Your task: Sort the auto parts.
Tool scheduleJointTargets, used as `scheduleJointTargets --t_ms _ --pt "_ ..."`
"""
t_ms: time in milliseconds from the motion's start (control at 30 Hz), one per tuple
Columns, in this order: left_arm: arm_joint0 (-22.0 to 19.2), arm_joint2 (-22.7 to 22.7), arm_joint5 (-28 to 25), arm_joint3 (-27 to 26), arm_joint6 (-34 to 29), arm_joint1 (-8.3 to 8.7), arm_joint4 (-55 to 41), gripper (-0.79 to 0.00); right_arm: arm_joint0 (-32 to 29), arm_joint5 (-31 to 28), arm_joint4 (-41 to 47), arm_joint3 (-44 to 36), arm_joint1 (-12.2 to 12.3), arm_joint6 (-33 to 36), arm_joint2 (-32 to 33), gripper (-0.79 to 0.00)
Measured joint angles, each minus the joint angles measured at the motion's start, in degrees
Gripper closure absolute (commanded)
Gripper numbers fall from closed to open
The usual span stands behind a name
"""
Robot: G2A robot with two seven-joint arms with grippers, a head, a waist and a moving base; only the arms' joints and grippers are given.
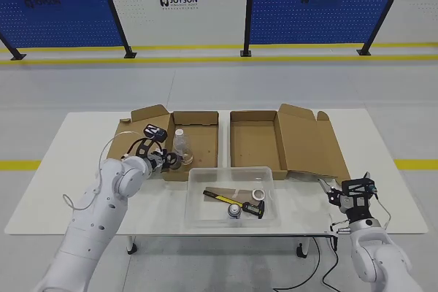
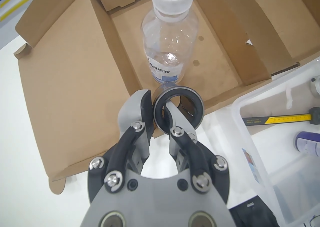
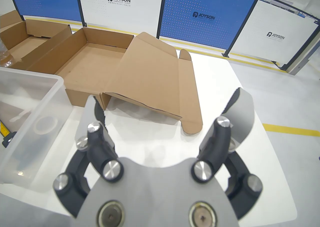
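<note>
White table (image 1: 58, 190) carried two open cardboard cartons, the left box (image 1: 204, 135) and the right box (image 1: 255, 146), with a clear bin (image 1: 230, 173) in front. A bottle (image 2: 170, 37) with a printed label and cap stood upright in the left box. The left gripper (image 2: 158, 107) pinched a black bearing ring (image 2: 178, 110) at that box's near edge, just beside the bottle. The right gripper (image 3: 166, 99) hung spread wide near the table's right edge.

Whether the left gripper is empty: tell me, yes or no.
No: the left gripper is shut on a bearing, one finger through its hole.
</note>
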Motion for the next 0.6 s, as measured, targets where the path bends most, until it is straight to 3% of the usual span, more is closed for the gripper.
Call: scheduleJointTargets --t_ms 600 --pt "-5.2 4.2 -2.3 9.7 0.2 -1.32 -1.7 0.0 0.0 0.0 0.0 0.0 0.0 0.0 0.0 -0.785"
